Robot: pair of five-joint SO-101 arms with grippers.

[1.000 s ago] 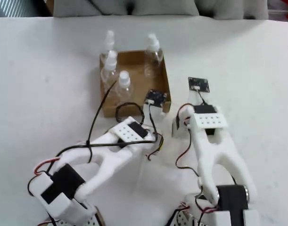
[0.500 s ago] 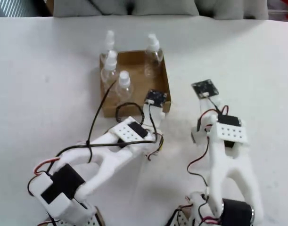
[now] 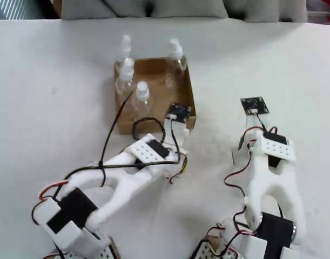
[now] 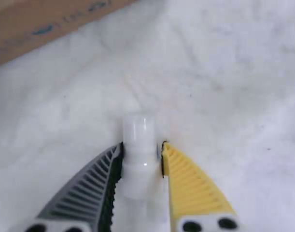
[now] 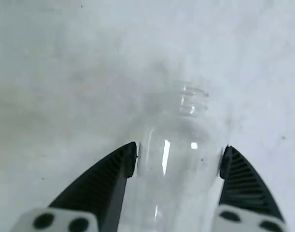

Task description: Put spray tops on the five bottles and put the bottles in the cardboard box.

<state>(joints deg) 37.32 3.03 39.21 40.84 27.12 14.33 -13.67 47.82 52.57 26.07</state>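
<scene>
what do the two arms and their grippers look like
The left arm and right arm are white shells with black motor blocks and loose red and black wires; a small dark circuit board sits at each wrist. The left gripper has one grey, one yellow ribbed finger; the right gripper, two black.

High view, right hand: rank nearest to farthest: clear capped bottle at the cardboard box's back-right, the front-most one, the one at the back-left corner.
From the right hand, holding a clear uncapped bottle:
1. Clear capped back-right bottle, on the brown cardboard box's right side.
2. Front-most capped bottle, left of mid-box.
3. Back-left corner bottle, far side.
</scene>
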